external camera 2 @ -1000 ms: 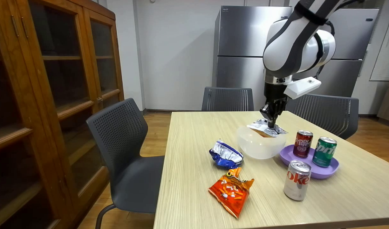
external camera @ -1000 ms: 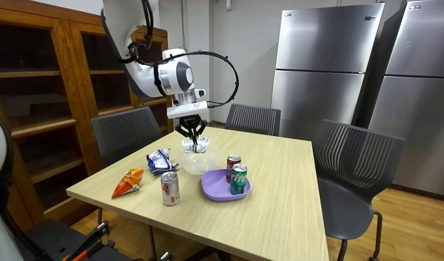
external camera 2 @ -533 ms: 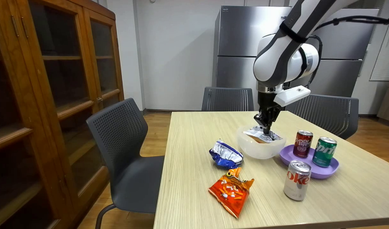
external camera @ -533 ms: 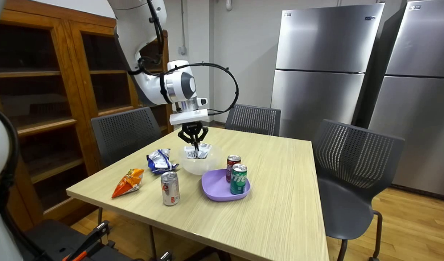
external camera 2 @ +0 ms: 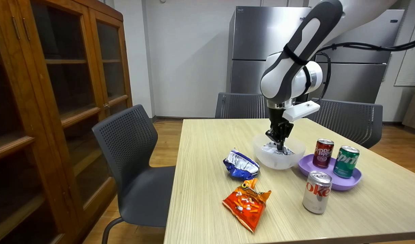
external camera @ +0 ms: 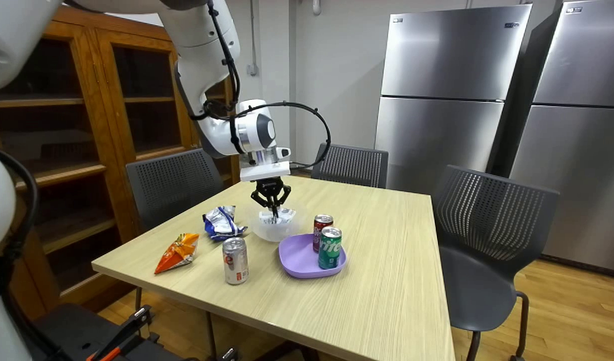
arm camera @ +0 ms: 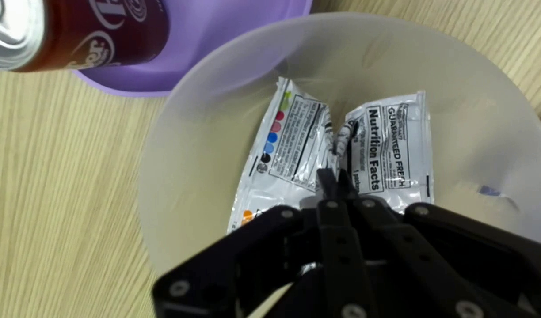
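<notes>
Gripper [arm camera: 337, 179], black, one: its fingers were clenched on a gathered fold of a silver-white snack packet [arm camera: 306, 150]. The wrist view alone gave this pinch closely, with the packet's "Nutrition Facts" panel, "Guaranteed Fresh" lettering and row of coloured dots; in both exterior views the packet was a small pale shape about the fingertips. Bowl [arm camera: 186, 176], translucent white, round: contained the packet within its rim; whether the packet touched the bottom could not be told. Plate [external camera 2: 344, 184], purple, shallow: stood just beside the bowl, its edge showing through the bowl's wall in the wrist view. Dr Pepper can [external camera 2: 323, 154], dark red, and Sprite can [external camera 2: 346, 162], green: both stood upright on the plate in both exterior views, whereas the wrist view took in the Dr Pepper can only. Coke can [external camera 2: 317, 192], silver: stood upright on the table [external camera 2: 207, 142], near the plate; the red letters "oke" were legible in an exterior view. Blue-and-silver snack bag [external camera 2: 241, 165], crumpled: lay near the bowl, outside it. Orange snack bag [external camera 2: 247, 205]: lay near the blue-and-silver one, its printed front facing the camera in an exterior view. Refrigerators [external camera: 442, 125], stainless steel, two, and glass-fronted cabinet [external camera 2: 80, 117], wooden: appeared in the exterior views only.
</notes>
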You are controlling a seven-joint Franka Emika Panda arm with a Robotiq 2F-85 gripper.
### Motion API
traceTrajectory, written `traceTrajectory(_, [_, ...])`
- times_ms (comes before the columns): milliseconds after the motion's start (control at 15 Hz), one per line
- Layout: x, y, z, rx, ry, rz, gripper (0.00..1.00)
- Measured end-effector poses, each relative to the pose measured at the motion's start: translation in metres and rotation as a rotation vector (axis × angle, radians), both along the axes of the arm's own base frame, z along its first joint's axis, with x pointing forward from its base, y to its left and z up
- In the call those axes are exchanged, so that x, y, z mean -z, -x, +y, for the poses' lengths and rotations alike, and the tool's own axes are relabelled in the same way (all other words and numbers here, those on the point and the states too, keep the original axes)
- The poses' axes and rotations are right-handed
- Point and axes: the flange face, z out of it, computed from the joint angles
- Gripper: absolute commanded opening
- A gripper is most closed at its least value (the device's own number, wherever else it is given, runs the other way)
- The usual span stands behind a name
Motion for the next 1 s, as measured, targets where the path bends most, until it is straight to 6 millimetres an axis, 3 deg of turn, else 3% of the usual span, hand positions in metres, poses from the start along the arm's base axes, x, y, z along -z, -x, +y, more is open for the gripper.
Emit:
traceTrajectory(400, [0.017, -0.011, 0.0, 0.009, 0.013, 0.028, 0.0])
traceTrajectory(467, [0.018, -0.012, -0.001, 0.01, 0.014, 0.031, 0.26])
traceTrajectory(600, [0.021, -0.012, -0.001, 0.011, 0.017, 0.037, 0.34])
traceTrajectory(1000, [0.016, -0.014, 0.001, 0.014, 0.016, 0.03, 0.78])
